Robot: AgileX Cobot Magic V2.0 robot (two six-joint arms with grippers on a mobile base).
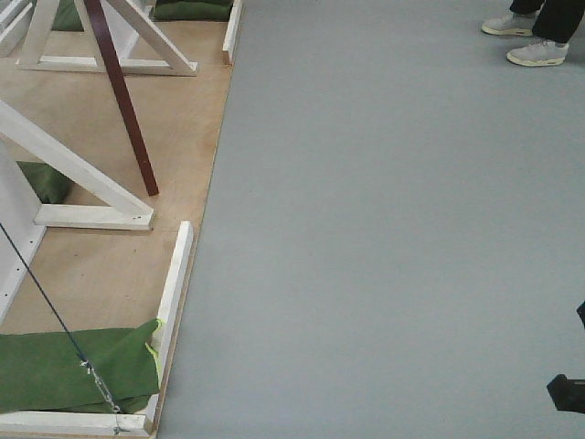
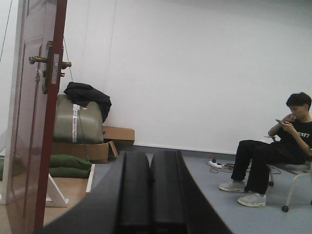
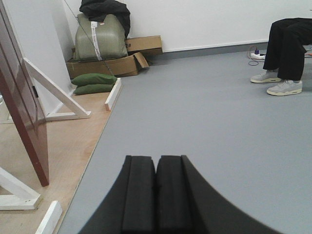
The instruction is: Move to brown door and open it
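Matte black pincers
The left pincer and right pincer each show two flat rectangular fingers on a flared base.

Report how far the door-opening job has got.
Done, apparently: the brown door stands swung out, its latch plate exposed on the free edge. In hand: nothing; the left gripper and right gripper are shut, empty, clear of the lever handle. Left: at most swinging it wider.
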